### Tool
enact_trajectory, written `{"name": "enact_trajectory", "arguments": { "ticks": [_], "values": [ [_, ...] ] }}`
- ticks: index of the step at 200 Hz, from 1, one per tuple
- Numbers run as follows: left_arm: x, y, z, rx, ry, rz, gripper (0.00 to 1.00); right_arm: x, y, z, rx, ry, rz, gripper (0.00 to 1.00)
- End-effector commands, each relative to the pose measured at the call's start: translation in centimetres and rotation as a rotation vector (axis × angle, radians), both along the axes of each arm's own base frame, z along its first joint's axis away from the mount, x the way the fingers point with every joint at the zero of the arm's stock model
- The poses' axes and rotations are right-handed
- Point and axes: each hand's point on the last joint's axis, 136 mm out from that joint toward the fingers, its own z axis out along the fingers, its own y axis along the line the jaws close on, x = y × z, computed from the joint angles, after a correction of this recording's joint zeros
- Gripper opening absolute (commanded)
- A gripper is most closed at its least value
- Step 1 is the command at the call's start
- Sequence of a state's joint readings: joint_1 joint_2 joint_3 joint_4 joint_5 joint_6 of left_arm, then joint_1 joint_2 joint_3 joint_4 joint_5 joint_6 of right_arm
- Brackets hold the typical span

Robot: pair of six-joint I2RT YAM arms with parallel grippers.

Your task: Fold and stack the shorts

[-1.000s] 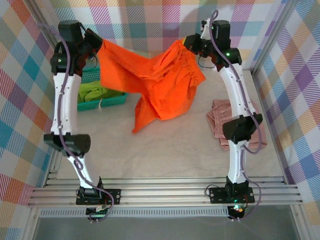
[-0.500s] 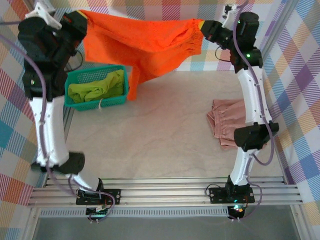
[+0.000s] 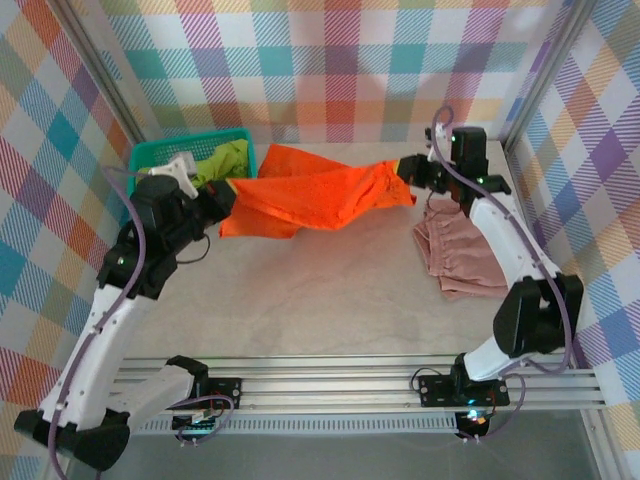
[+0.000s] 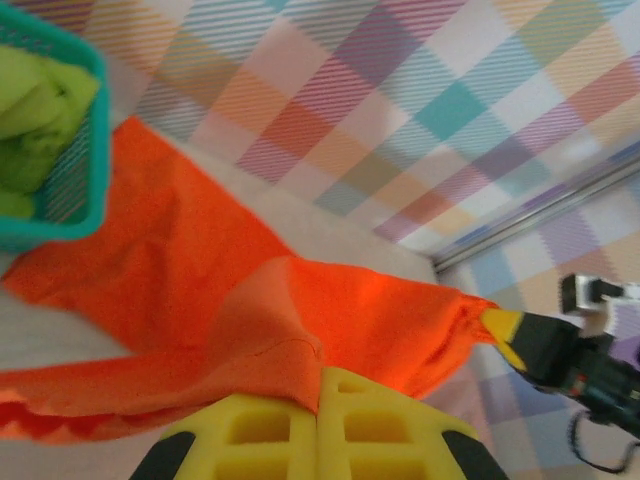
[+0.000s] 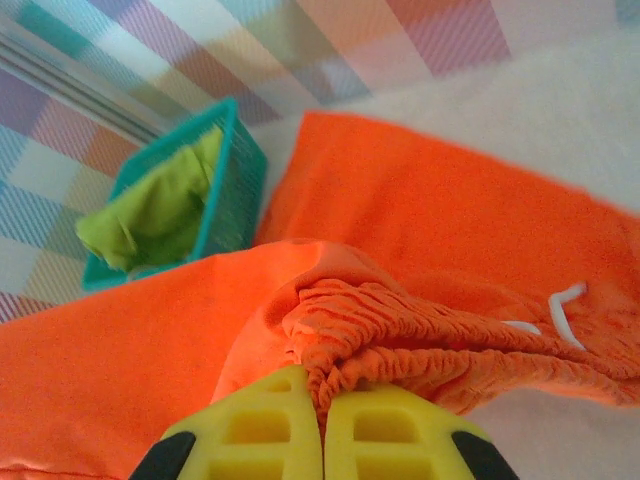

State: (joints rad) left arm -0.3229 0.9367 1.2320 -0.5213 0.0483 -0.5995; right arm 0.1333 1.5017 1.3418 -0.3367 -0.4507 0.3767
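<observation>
Nearest to us on the pale speckled tabletop (image 3: pixel 320 300), at about 3 o'clock, we see the dusty pink cloth shorts (image 3: pixel 462 255) lying folded flat, with the right arm passing over their far edge. Further back, at 10 o'clock, the left gripper (image 3: pixel 222 200) has its yellow fingers (image 4: pixel 260 430) pressed together on one end of the bright orange cloth shorts (image 3: pixel 320 195). At 1 o'clock the right gripper (image 3: pixel 405 168) is clamped on the gathered elastic waistband at the other end, as its own wrist view shows (image 5: pixel 320 395). We find the orange shorts spread between the two grippers across 12 o'clock, sagging in the middle, their rear part lying on the table (image 5: pixel 430 230). Farthest off, at 11 o'clock in the back left corner, stands the teal plastic mesh basket (image 3: pixel 150 152), just beside the orange cloth. The lime green cloth shorts (image 3: pixel 225 158) are bunched inside it.
</observation>
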Motion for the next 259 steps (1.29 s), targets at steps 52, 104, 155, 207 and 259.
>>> {"name": "enact_trajectory", "arguments": {
  "ticks": [52, 104, 155, 207, 259],
  "values": [
    [-5.4, 4.5, 3.3, 0.070, -0.097, 0.125, 0.00, -10.5, -4.3, -5.7, -0.080, 0.182, -0.196, 0.00],
    [-6.7, 4.9, 4.6, 0.096, -0.103, 0.119, 0.00, -14.7, -6.0, -7.8, -0.114, 0.298, -0.275, 0.00],
    [-2.2, 3.8, 2.8, 0.161, -0.018, 0.125, 0.00, -13.9, -5.1, -8.2, -0.046, 0.375, -0.281, 0.00],
    [6.8, 2.8, 0.8, 0.271, 0.021, 0.209, 0.00, -9.4, -5.0, -7.2, -0.047, 0.379, -0.321, 0.02],
    [15.2, 0.1, -1.8, 0.317, 0.096, 0.191, 0.00, -5.3, -5.3, -8.5, -0.092, 0.409, -0.359, 0.04]
  ]
}}
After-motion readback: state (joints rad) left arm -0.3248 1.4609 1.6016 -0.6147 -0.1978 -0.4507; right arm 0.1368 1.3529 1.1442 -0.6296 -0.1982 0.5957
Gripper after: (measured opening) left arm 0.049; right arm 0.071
